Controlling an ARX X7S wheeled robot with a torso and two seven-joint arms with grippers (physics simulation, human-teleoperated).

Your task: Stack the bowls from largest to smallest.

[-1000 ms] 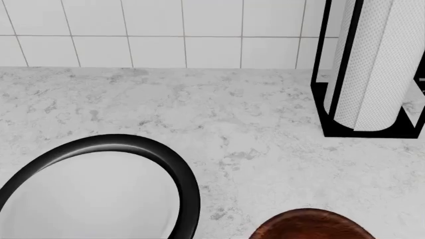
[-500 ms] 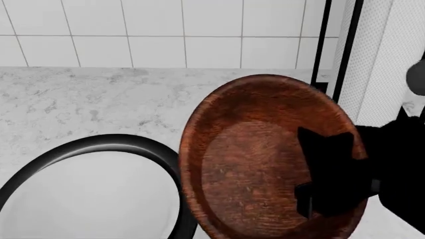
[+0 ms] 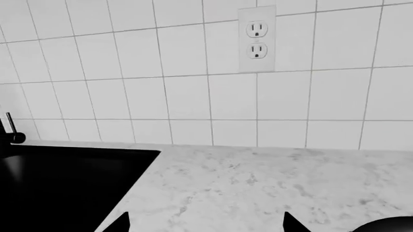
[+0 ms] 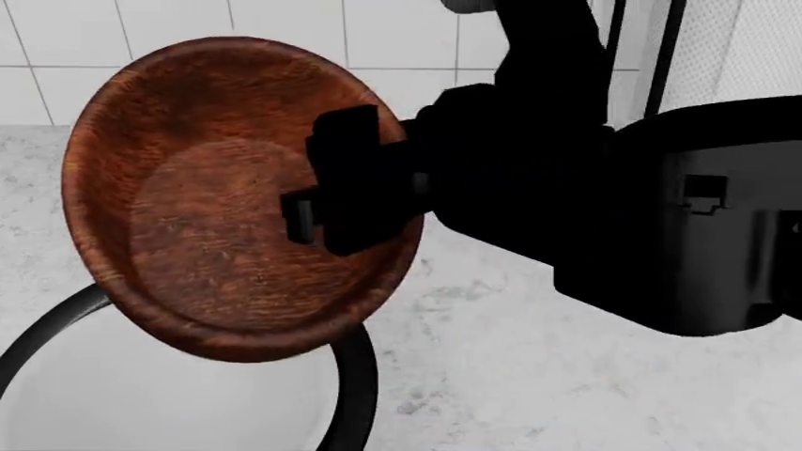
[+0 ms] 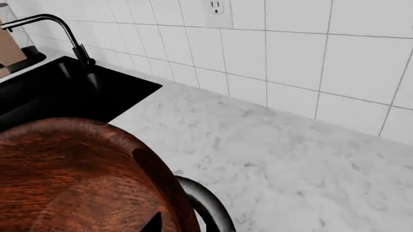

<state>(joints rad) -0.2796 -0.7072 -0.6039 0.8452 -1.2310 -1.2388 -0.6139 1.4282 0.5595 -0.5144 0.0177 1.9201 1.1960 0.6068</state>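
My right gripper point(image 4: 336, 202) is shut on the rim of the reddish-brown wooden bowl point(image 4: 213, 207) and holds it tilted in the air, over the black bowl's rim point(image 4: 361, 395). The white bowl point(image 4: 163, 409) sits inside the black bowl. In the right wrist view the wooden bowl point(image 5: 71, 179) fills the near corner, with the black rim point(image 5: 208, 209) just beyond it and one fingertip point(image 5: 154, 224) inside the bowl. My left gripper point(image 3: 205, 227) is open and empty above the marble counter point(image 3: 258, 183).
A paper-towel roll point(image 4: 746, 42) in a black holder point(image 4: 656, 56) stands at the back right, behind my right arm. A black sink point(image 5: 58, 92) with a faucet point(image 5: 55, 20) lies to the left. A tiled wall with an outlet point(image 3: 257, 38) backs the counter.
My right gripper has carried the wooden bowl up and to the left, from the front right of the counter to above the black and white bowls.
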